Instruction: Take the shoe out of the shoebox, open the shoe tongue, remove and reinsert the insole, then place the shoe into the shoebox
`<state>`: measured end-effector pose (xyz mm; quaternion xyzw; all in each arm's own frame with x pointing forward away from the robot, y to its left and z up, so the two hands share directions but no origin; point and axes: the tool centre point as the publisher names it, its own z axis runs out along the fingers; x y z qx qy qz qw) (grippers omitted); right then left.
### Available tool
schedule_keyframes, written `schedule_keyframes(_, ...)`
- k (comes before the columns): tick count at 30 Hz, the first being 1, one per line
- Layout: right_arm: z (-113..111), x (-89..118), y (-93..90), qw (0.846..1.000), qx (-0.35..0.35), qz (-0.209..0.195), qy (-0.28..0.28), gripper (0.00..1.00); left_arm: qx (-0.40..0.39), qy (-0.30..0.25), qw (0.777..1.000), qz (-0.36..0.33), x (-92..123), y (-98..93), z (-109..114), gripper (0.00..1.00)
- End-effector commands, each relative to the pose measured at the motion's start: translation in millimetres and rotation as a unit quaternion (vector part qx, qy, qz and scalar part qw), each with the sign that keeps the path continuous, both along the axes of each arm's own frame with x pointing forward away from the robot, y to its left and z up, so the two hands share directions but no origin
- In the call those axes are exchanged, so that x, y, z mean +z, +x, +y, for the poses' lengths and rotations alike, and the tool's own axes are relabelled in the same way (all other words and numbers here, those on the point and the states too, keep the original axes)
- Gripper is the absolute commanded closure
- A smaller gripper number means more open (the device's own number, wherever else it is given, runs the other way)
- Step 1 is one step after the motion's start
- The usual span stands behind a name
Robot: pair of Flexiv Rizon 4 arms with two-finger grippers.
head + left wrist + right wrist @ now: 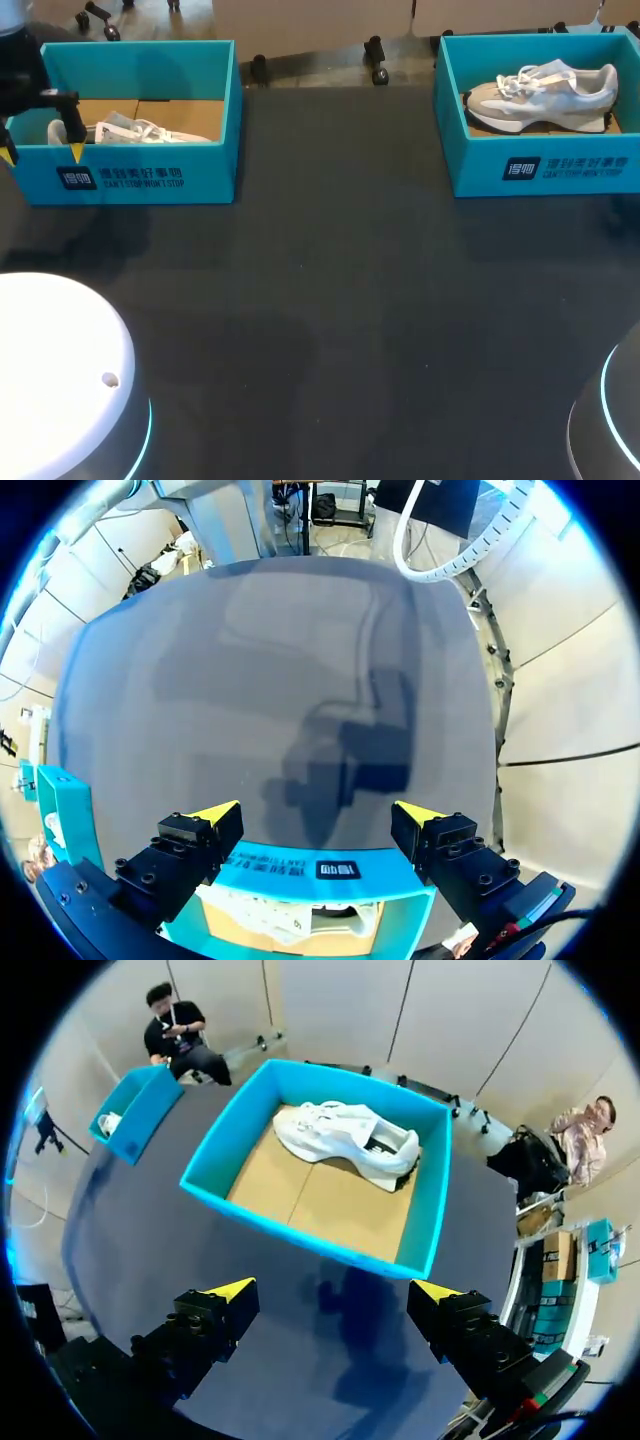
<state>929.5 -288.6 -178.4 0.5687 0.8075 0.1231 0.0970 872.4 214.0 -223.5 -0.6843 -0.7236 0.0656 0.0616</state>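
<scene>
Two teal shoeboxes stand at the table's far side. The left shoebox (135, 180) holds a white shoe (135, 132). The right shoebox (560, 165) holds a white and beige shoe (545, 92) sitting upright. My left gripper (42, 152) hangs open over the left box's near left corner. In the left wrist view, that gripper (318, 815) is above the box wall (330, 868), with the shoe (290, 915) under it. My right gripper (333, 1290) is open, short of the right shoebox (300, 1235), whose shoe (345, 1140) lies ahead.
Dark table surface (340, 300) stretches between and in front of the boxes. My arm bases sit at the near corners, the left base (60, 380) and the right base (610, 420). The left shoebox (140, 1110) shows beyond the right one in the right wrist view.
</scene>
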Motion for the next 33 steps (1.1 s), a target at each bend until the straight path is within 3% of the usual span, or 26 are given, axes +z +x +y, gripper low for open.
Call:
schedule_keyframes(1,-6.0,-4.6,29.5,0.999,0.017,0.029,0.01,0.0,0.0,0.001,1.0,-0.002,0.3,-1.8,0.1,0.0)
schedule_keyframes(8,-12.6,-9.8,41.6,0.998,0.03,0.048,0.025,0.0,0.0,0.001,1.0,-0.002,0.3,-1.8,0.1,0.0)
schedule_keyframes(16,-22.2,-22.1,50.5,0.998,-0.024,0.056,0.021,0.0,0.0,0.001,1.0,-0.002,0.3,-1.8,0.1,0.0)
schedule_keyframes(33,-25.8,-42.5,120.5,0.99,-0.131,0.058,0.015,0.0,0.0,0.001,1.0,-0.002,0.3,-1.8,0.1,0.0)
